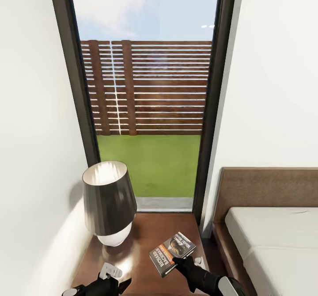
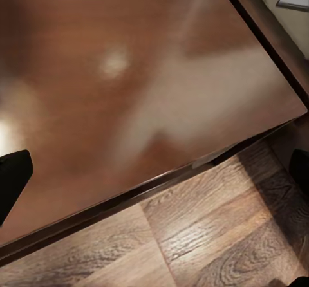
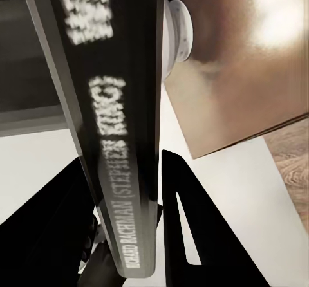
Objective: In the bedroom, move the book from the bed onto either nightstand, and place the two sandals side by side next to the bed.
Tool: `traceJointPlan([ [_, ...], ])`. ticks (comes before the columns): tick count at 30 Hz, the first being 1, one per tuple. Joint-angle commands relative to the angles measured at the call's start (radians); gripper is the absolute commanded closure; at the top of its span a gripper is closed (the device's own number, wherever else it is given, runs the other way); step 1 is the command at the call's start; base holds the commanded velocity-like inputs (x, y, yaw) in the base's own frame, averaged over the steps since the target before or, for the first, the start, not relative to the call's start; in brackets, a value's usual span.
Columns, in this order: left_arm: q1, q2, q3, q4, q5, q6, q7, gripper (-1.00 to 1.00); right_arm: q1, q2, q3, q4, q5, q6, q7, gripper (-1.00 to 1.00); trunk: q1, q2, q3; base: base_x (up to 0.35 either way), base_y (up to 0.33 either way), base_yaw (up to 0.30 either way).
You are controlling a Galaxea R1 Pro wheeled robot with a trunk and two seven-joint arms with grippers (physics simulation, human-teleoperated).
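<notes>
The book (image 1: 172,252), a dark paperback with an orange-brown picture and white lettering, hangs tilted just above the right part of the nightstand (image 1: 145,234). My right gripper (image 1: 183,260) is shut on its near edge. In the right wrist view the book's spine (image 3: 122,139) runs between the two black fingers (image 3: 187,222). My left gripper (image 1: 115,282) is open low over the nightstand's front left, and one of its fingers (image 2: 13,177) sits at the edge of the glossy top (image 2: 129,74). The bed (image 1: 274,238) lies to the right. The sandals are out of view.
A lamp (image 1: 108,203) with a dark shade and white base stands on the nightstand's back left. White wall closes the left side, and a tall dark-framed window (image 1: 145,110) is behind. The wooden headboard (image 1: 265,185) rises at the right. Wood-plank floor (image 2: 225,235) lies below the nightstand's edge.
</notes>
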State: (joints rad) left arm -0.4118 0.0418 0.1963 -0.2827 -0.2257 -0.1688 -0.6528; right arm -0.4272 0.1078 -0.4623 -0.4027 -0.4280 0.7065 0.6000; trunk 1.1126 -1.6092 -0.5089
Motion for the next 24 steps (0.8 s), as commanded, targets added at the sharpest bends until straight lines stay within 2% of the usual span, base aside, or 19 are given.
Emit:
traceJointPlan([
  [1,-0.001,0.000,0.008,0.000,-0.011,-0.006,-0.004,-1.00,-0.001,0.001,-0.007,-0.001,-0.002,0.007,0.001,1.00,0.004,-0.008,-0.004,0.000,0.000,0.000],
  [24,-0.001,0.000,0.008,0.000,-0.011,-0.006,-0.004,-1.00,-0.001,0.001,-0.006,-0.001,-0.002,0.007,0.001,1.00,0.092,-0.169,-0.076,0.000,0.000,0.000],
])
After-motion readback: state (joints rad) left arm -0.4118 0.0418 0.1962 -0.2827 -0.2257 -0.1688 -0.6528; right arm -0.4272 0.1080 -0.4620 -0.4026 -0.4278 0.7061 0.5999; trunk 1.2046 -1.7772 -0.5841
